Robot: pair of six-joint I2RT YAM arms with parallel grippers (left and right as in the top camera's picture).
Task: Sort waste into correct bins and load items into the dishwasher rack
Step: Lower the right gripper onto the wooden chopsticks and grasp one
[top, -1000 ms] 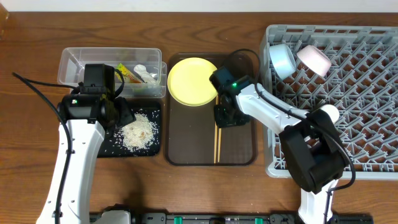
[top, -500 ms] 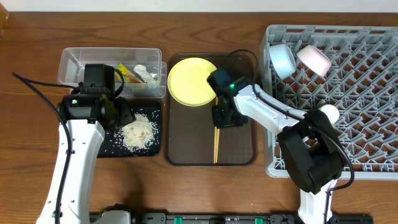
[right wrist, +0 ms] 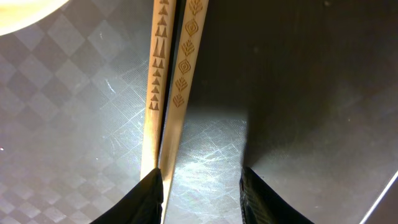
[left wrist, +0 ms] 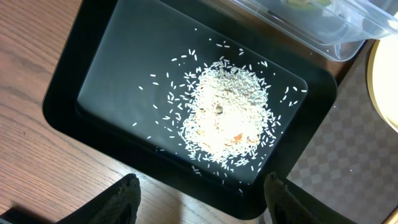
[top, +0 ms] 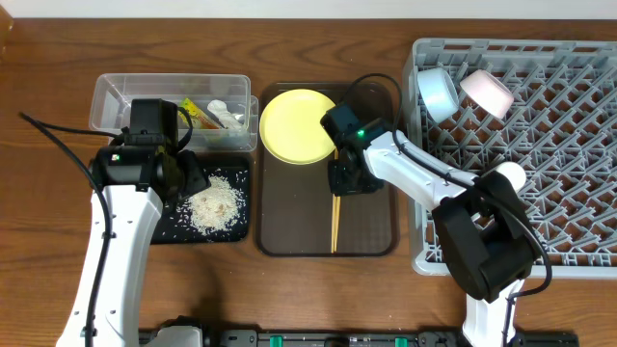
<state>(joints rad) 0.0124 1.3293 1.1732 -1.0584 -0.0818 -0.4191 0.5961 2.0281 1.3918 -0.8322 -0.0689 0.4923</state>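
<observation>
The dishwasher rack (top: 540,164), a grey peg-lattice crate, stood at the table's right side. A light blue bowl (top: 437,92) and a pink bowl (top: 487,92) sat tilted in its far left corner. The dark brown serving tray (top: 371,236) lay centrally, carrying the round yellow plate (top: 294,125) at its far end. The black tray (left wrist: 112,68) lay to the left, just beside the clear container (top: 116,101). A clump of white rice (left wrist: 227,121) lay in the black tray, with loose grains scattered around it.

The wooden chopsticks (right wrist: 185,68), side by side with engraved patterns, lay flat on the serving tray.

The right gripper (right wrist: 202,199) was low over the chopsticks, jaws parted moderately. One finger overlapped the chopsticks' edge; nothing was clamped.

The left gripper (left wrist: 202,205) was spread wide over the black tray's near edge, holding nothing.
</observation>
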